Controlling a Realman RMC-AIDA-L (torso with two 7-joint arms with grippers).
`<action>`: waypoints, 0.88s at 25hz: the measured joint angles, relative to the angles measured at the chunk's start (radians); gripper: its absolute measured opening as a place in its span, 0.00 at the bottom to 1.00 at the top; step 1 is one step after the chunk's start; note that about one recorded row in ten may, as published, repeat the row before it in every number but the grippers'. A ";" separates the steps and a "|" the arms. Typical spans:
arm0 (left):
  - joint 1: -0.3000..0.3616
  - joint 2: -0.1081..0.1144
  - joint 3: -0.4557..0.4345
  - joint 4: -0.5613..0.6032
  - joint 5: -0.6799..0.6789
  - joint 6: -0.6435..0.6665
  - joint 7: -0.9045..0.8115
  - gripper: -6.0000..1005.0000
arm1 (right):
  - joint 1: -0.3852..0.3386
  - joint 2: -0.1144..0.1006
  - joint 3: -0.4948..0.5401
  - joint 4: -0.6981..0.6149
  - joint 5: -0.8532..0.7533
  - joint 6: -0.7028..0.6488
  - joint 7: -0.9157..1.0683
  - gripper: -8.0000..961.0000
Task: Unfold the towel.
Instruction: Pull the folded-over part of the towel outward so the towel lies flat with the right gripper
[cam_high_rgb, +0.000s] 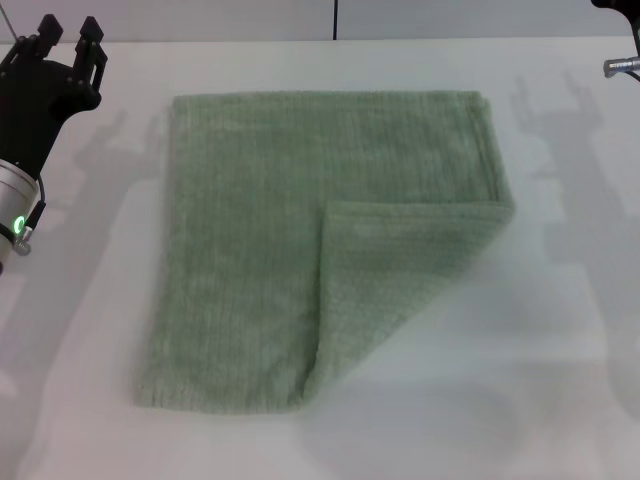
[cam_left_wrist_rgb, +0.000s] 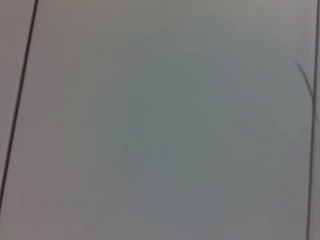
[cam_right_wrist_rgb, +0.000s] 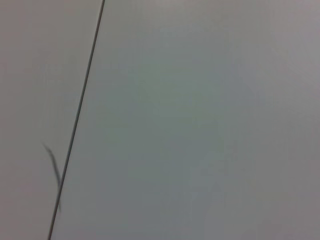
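- Only the head view shows the pale sage-green ribbed terry towel (cam_high_rgb: 260, 250); both wrist views show just blank pale surface crossed by thin dark lines.
- It lies flat mid-desk (cam_high_rgb: 560, 300), its near right corner folded over diagonally onto itself.
- Bare white desk surrounds every towel edge.
- Left claw (cam_high_rgb: 68, 38) hovers released at the far left, well apart.
- Right claw (cam_high_rgb: 622, 55) barely peeks in far right; its state I cannot tell.

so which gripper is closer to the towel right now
Left. The left gripper hangs just off the towel's far left corner; the right gripper barely shows at the far right edge, farther off.
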 joint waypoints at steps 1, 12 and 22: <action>0.000 0.000 0.000 0.000 0.000 0.000 0.000 0.61 | -0.001 0.000 0.000 0.001 0.000 0.000 0.000 0.66; -0.037 0.002 0.114 -0.002 0.001 -0.039 -0.010 0.12 | -0.004 0.001 0.000 0.014 0.000 0.002 0.002 0.66; -0.111 0.001 0.178 -0.012 0.001 -0.270 -0.016 0.00 | -0.001 0.001 -0.006 0.014 0.000 0.009 0.002 0.66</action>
